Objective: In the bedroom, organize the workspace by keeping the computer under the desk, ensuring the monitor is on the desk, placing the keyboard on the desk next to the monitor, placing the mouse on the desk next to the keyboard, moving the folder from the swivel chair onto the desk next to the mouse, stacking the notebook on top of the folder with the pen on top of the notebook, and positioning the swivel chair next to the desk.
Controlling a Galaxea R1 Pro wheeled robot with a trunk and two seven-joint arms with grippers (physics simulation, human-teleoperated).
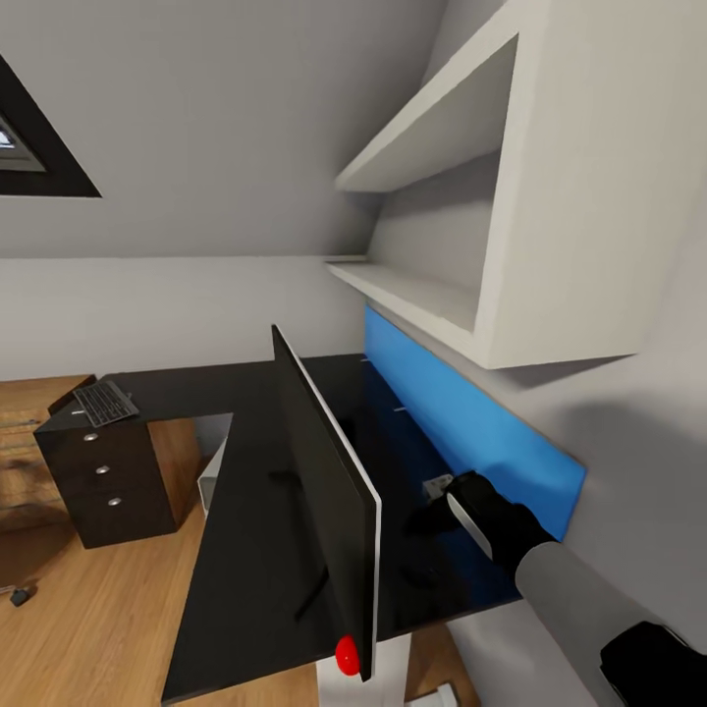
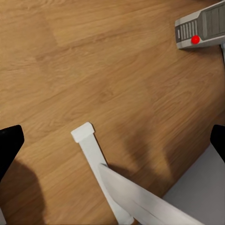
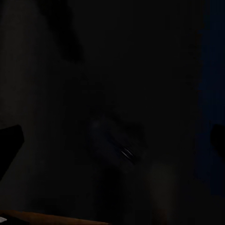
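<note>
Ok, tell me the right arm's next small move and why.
Probably lower the right gripper a little: it hangs open over the desk behind the monitor, and a dim oval, possibly the mouse, lies below between its fingers.

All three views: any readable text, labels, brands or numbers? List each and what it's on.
None readable.
Keyboard: key legends too small to read.
Computer: red dot and vents, no lettering.
Monitor: seen edge-on, red dot only, no text.
Right wrist view: too dark to tell.
</note>
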